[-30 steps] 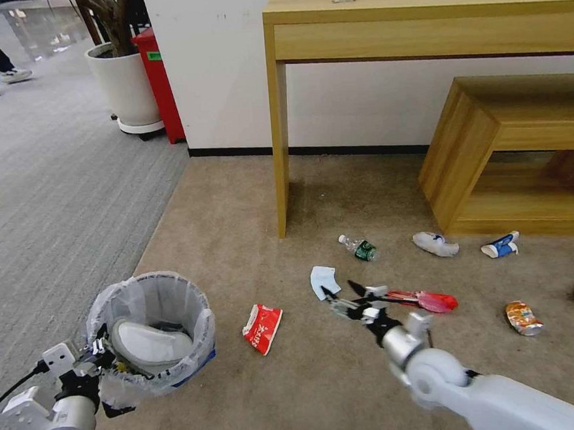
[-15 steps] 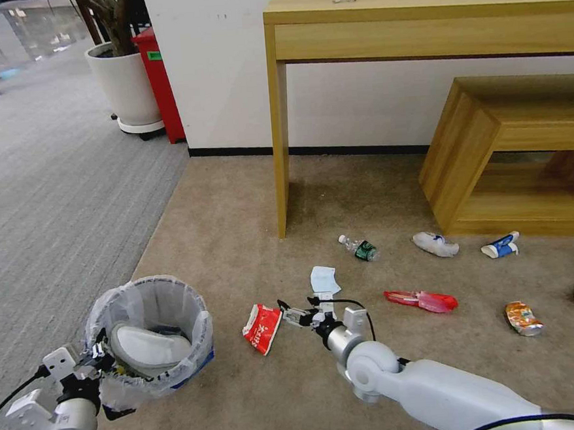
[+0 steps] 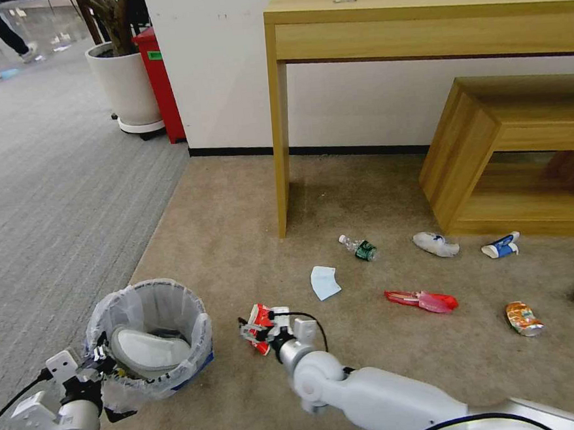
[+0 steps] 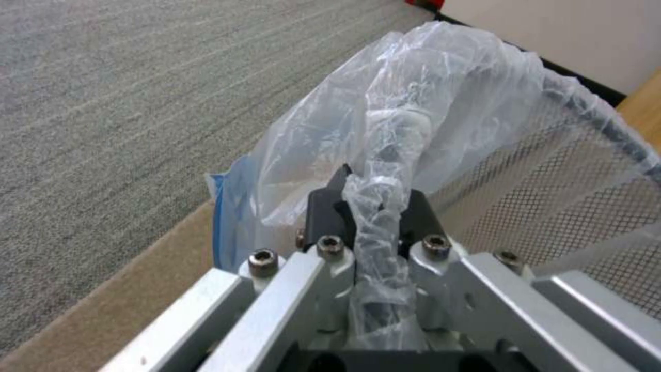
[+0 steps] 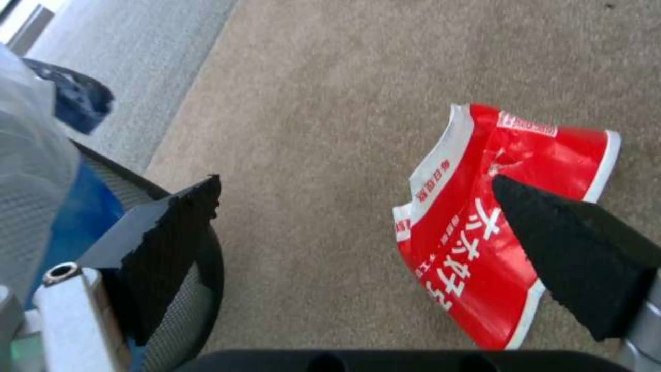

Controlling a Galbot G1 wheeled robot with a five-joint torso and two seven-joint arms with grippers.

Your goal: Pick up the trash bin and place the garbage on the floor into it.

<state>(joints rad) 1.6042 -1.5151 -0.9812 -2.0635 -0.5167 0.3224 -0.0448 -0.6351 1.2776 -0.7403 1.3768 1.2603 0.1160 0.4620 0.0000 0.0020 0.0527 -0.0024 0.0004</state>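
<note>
Right wrist view: the red wrapper lies flat on the tan carpet, under one fingertip of the right gripper, whose jaws are spread wide and hold nothing. Beside it, the left gripper is clamped on the bagged rim of the trash bin, which holds a white slipper.

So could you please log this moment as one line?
left gripper: shut on bin rim | right gripper: open over red wrapper | carpet
</note>
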